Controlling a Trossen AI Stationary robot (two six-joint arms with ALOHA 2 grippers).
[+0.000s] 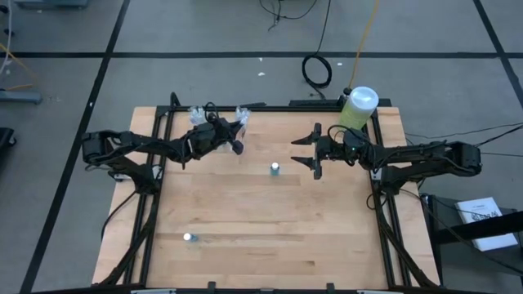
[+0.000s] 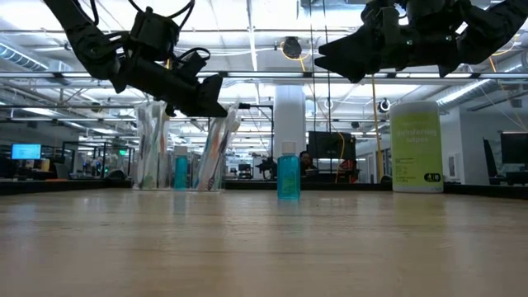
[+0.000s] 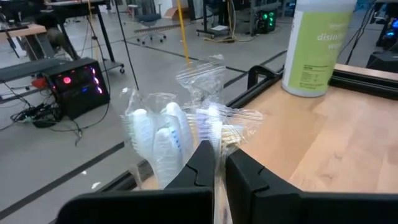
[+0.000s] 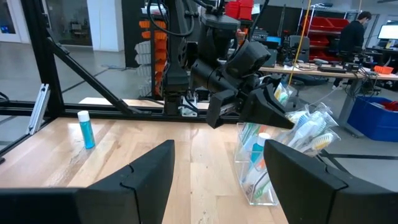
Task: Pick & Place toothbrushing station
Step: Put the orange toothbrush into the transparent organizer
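Overhead cam looks down, low cam level; both share table [image 1: 270,212].

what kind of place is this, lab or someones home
Most likely a robotics lab or workshop: bare concrete floor with loose cables, red parts bins on shelving, and a black electronics box with lit indicators.

Grey tiled floor [image 1: 204,33] with loose cables [image 1: 317,69], ceiling strip lights [image 2: 247,16], red shelving [image 4: 323,31]
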